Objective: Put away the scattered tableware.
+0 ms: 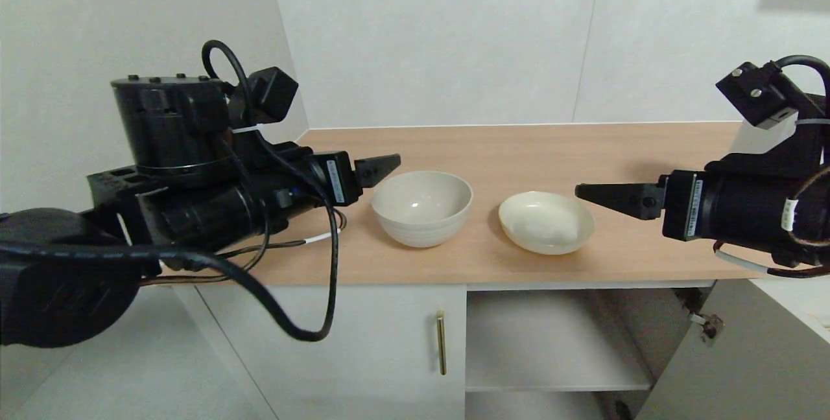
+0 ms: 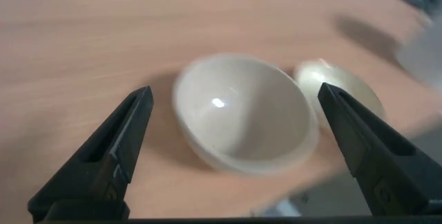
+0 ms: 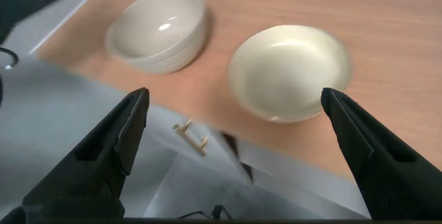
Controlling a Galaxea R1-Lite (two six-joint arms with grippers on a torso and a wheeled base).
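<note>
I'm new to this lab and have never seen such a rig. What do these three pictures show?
A two-armed robot meant to put tableware away. The wide picture comes from a camera on its head, looking down at a wooden counter. The other two come from cameras on its wrists; the black prongs are the left gripper and the right gripper, both open, holding nothing. On the counter stand a deep bowl and, beside it, a shallow bowl, both empty. Below, a cabinet stands open.
</note>
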